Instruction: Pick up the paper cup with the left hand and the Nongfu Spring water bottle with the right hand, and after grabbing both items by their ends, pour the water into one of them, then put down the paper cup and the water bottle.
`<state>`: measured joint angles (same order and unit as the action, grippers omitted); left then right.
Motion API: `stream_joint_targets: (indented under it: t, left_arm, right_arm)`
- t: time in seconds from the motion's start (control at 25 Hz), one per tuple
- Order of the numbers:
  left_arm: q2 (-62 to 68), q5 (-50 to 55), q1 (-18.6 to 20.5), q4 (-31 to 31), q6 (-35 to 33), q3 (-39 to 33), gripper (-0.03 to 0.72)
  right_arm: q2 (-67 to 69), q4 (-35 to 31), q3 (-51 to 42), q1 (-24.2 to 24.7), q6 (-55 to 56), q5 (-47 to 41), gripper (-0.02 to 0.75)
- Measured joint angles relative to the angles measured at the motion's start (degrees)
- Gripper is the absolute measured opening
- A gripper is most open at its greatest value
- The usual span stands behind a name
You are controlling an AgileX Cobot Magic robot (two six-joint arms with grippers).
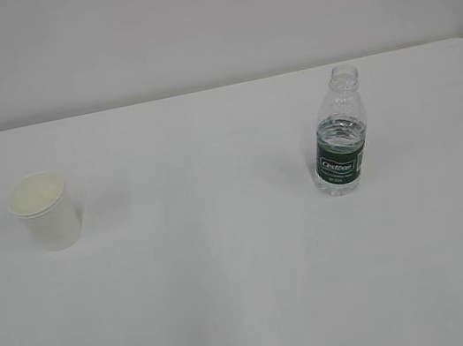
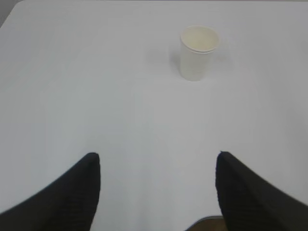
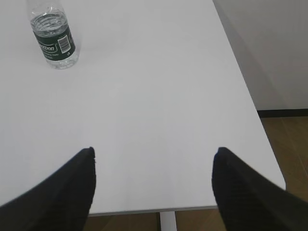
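The white paper cup stands upright on the left of the table, and shows far ahead in the left wrist view as the paper cup. On the right stands the capless C'estbon water bottle with its green label and water inside; the right wrist view has the bottle at its top left. My left gripper is open near the table's front edge, nothing between its fingers. My right gripper is open too, well short of the bottle. Neither arm appears in the exterior view.
A white table carries both objects. Its right edge drops to a wooden floor beside a wall, and its front edge with a white leg lies under my right gripper.
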<state>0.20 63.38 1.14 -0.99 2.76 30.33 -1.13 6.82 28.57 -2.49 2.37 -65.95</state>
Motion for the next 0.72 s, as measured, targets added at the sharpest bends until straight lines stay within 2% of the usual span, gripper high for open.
stream_joint_targets:
  t: [0.72]
  left_arm:
    - [0.67, -1.28, 0.0, -1.31, 0.0, 0.72, 0.521]
  right_arm:
    - [0.0, 0.0, 0.52, 0.0, 0.0, 1.55, 0.573]
